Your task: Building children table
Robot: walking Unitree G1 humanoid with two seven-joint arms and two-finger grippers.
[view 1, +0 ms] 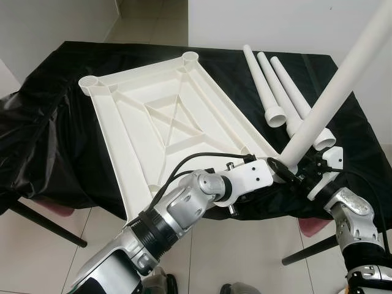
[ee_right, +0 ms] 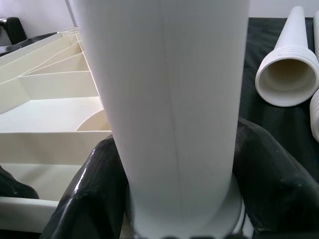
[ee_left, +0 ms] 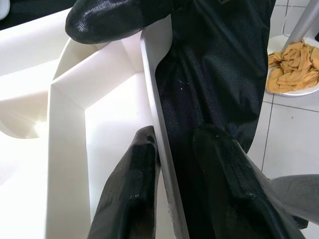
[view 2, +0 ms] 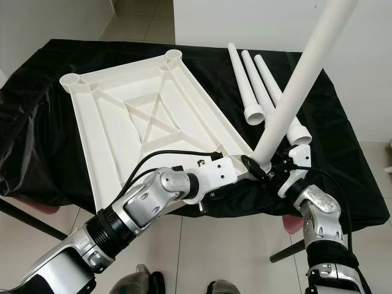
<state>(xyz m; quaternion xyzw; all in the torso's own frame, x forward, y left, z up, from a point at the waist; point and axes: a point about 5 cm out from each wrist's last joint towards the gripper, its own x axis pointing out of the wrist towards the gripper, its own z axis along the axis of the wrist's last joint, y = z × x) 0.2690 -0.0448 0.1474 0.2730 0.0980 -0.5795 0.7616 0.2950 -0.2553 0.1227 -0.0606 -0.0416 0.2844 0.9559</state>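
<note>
- Nearest the camera, pale floor tiles (view 1: 257, 245) were seen below the table edge; in the left wrist view a white dish holding a crumpled yellow cloth (ee_left: 294, 67) was seen on the floor beside a metal leg.
- The left end effector (ee_left: 184, 164) was reached across to the near right corner of the tabletop; its two black fingers (ee_left: 130, 189) were set astride the tabletop's thin near rim, one inside the rim and one outside against the black cover, at a narrow gap; whether the rim was actually pinched could not be told.
- The right end effector (ee_right: 182, 184) was closed around the base of one white table leg (view 1: 343, 86), a finger being pressed to each side of the tube; the leg was held tilted, rising up and away to the right from the near right corner socket of the tabletop, its lower end being at that socket.
- The white plastic tabletop (view 1: 153, 116) was laid upside down on the table, its ribbed underside and crossed braces being turned upward; round corner sockets were visible at the far left (view 1: 90, 81) and far right (view 1: 190, 57).
- Three further white legs (view 1: 272, 86) were laid side by side on the black cover (view 1: 43, 141) to the right of the tabletop, their flared threaded ends being pointed toward the robot.
- The table was draped wholly in the black cover; beyond it a white wall was seen.
</note>
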